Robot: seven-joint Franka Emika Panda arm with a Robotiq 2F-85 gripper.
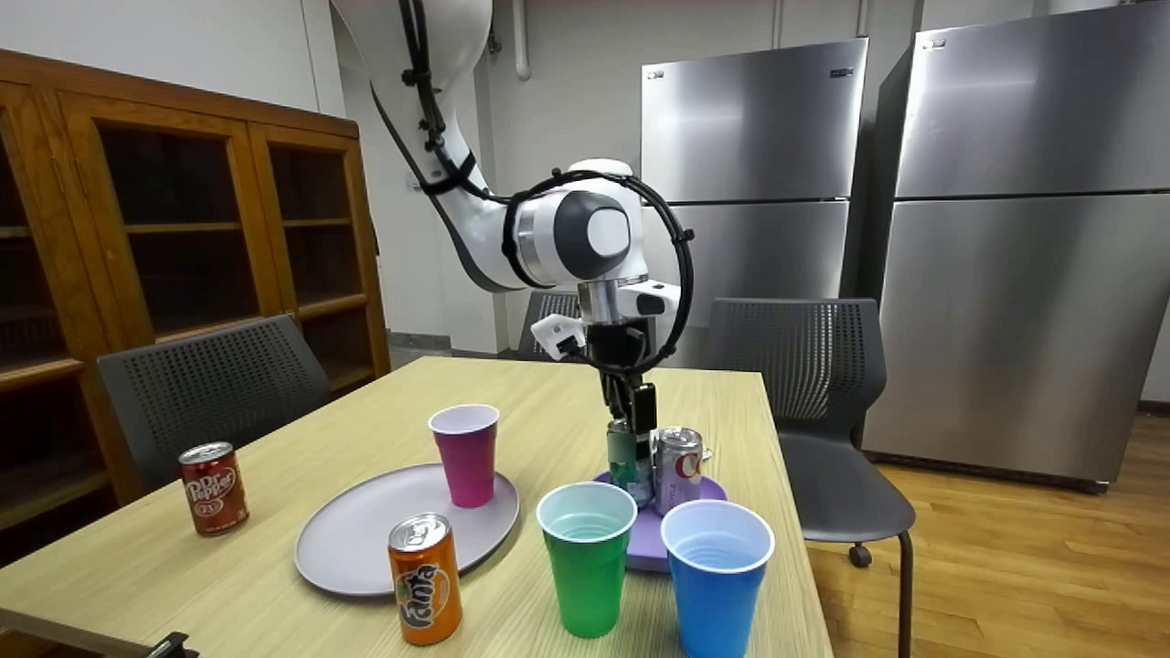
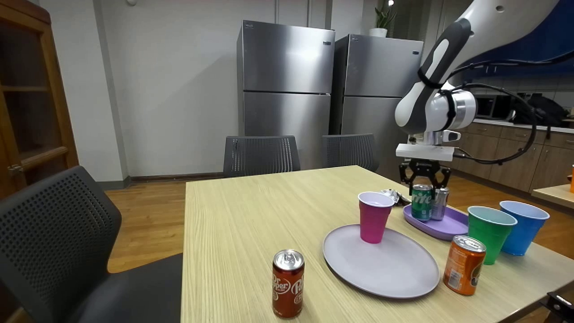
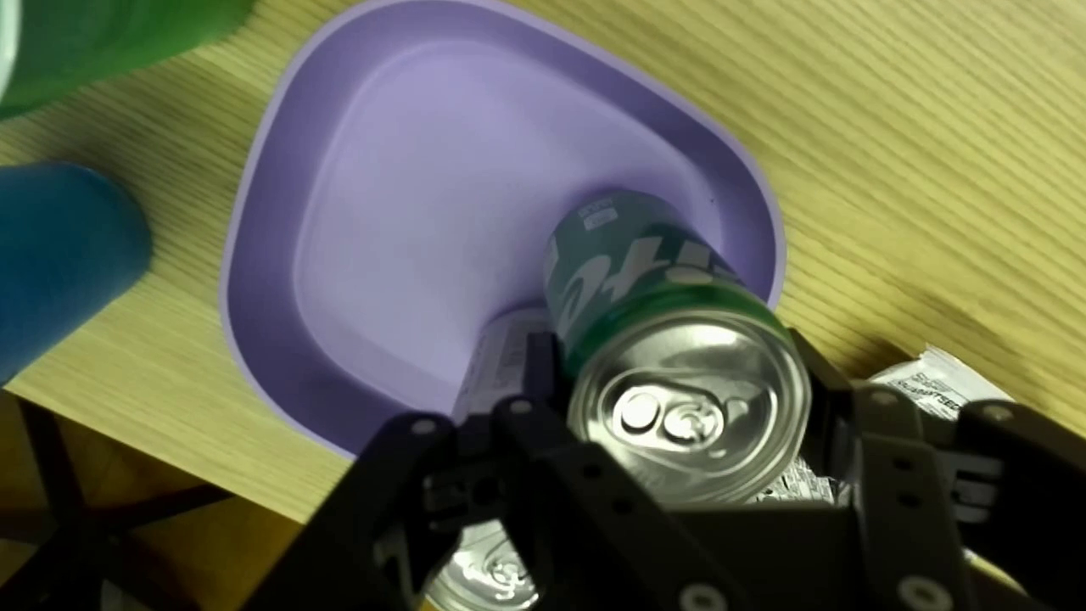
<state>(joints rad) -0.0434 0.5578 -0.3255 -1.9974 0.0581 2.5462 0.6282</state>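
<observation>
So the pincer (image 3: 676, 361) had the Sprite can (image 2: 421, 204) gripped, fingers (image 3: 541, 373) snug against both sides a bit below the lid. The can was upright inside the purple dish (image 3: 407, 195), close to the wall at one end, though I honestly couldn't tell if its base was resting on the bottom. Right beside it in the same dish stood a silver can (image 1: 678, 466) with a red C showing, and one finger sat between the two. The pincer hid a good chunk of that one in the wrist view.

A crinkly wrapper (image 3: 937, 382) lay on the counter (image 2: 251, 224) just off the dish, over on the Sprite can's side. Near the opposite end were a green cup (image 1: 588, 567) and a blue cup (image 1: 722, 585), both upright and pretty close together. The gray plate (image 2: 385, 273) had a pink cup (image 2: 375, 220) standing nearer its rim than its middle, and a Fanta can (image 1: 425, 585) stood just outside the plate's edge. The Dr Pepper can (image 2: 288, 287) was off on its own, well apart from the dish.

Behind all that: two steel fridges (image 2: 287, 80), dark chairs (image 2: 262, 157) around the counter, plus a wooden cabinet (image 1: 260, 219).
</observation>
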